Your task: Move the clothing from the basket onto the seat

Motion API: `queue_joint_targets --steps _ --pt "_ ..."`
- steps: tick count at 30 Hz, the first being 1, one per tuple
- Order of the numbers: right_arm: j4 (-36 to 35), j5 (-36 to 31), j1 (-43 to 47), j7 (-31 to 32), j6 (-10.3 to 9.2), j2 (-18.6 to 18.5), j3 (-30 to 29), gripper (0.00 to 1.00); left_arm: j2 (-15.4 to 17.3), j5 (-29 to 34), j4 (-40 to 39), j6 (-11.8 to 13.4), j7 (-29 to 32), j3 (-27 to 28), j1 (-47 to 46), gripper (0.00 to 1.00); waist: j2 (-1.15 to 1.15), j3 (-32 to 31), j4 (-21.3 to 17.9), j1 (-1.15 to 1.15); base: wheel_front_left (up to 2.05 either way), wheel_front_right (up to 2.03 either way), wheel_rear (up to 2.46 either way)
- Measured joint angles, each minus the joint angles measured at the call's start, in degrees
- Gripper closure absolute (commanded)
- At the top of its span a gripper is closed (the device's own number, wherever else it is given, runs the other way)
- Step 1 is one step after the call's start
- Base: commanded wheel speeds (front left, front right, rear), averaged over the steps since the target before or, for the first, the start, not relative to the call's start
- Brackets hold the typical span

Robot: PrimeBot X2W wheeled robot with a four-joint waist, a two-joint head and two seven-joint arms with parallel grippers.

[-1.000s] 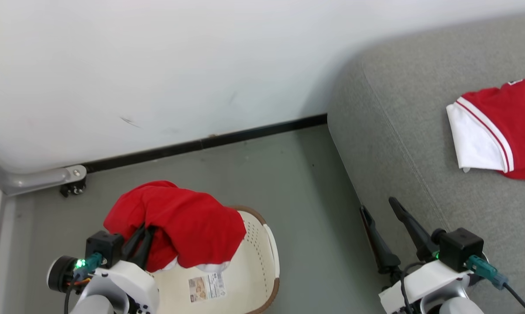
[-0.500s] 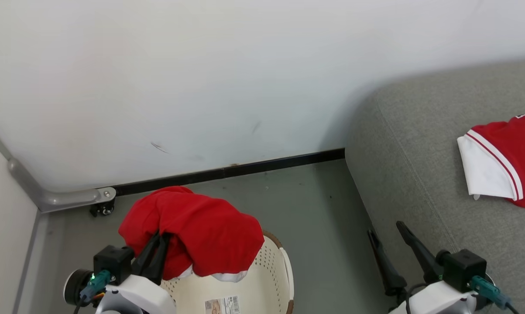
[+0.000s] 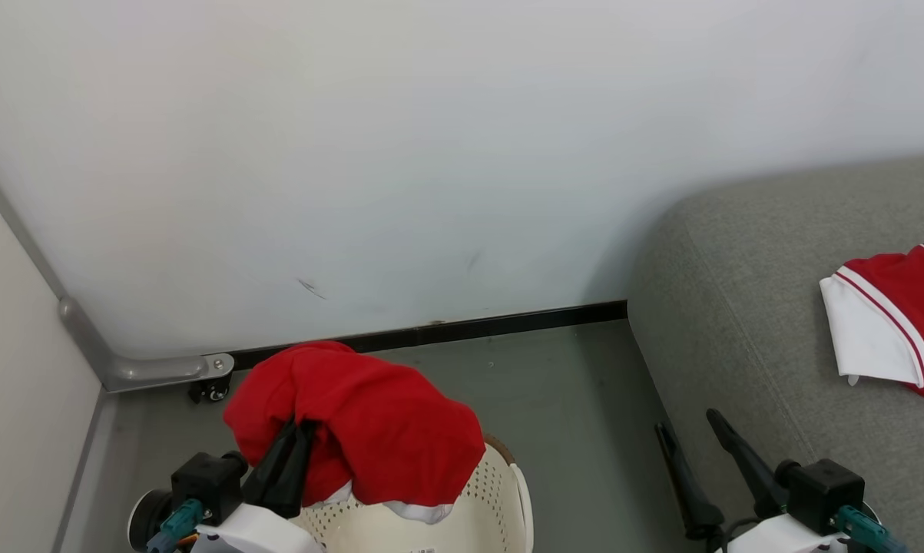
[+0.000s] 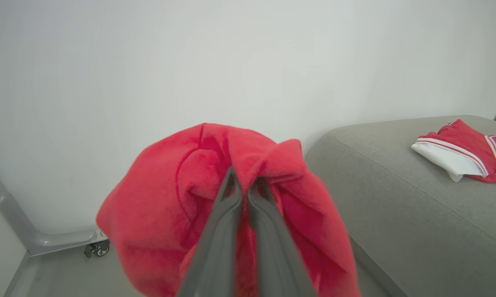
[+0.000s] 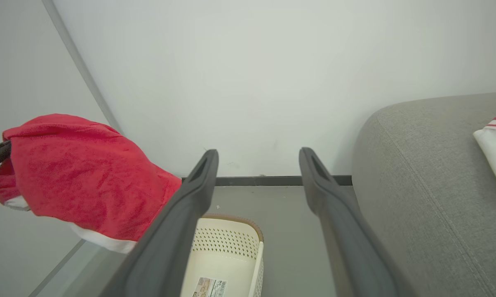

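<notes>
head camera: tilted up over the last second, sliding the whole scene down the picture; no move of basket or seat in that.
shorts: red with a white hem, raised further above the basket than a second ago; hanging over its far left part, hem apparently clear of the brown rim.
left gripper: clamped tight on a fold of the shorts, fingertips buried in the cloth.
right gripper: spread wide, holding nothing, hovering beside the near edge of the seat.
top: lying on the seat already, well apart from the shorts.
basket interior: bare as far as visible in the right wrist view, label sticker exposed.
meaning for the task: lift probably complete; carry across to the seat likely next, with this the last garment to go.
orientation: bunched, without a crisp long axis; draped from the pinch down to the white hem, pointing hem-down at the basket and slightly toward the seat side.
</notes>
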Motion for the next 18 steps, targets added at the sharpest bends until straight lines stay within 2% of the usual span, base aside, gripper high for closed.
queue_joint_targets --steps 7,18 --pt "-1.4 -0.6 1.0 0.0 0.00 0.0 0.9 0.00 -0.3 -0.9 -4.5 -0.4 0.0 0.2 0.9 1.00 0.00 -1.0 0.8 0.00 0.00 0.00 0.00" --pt "-2.3 -3.1 0.8 0.0 0.00 -0.1 9.3 0.00 -0.8 -2.4 -9.7 -0.9 0.0 0.1 1.9 1.00 0.00 -1.4 1.3 0.00 0.00 0.00 0.00"
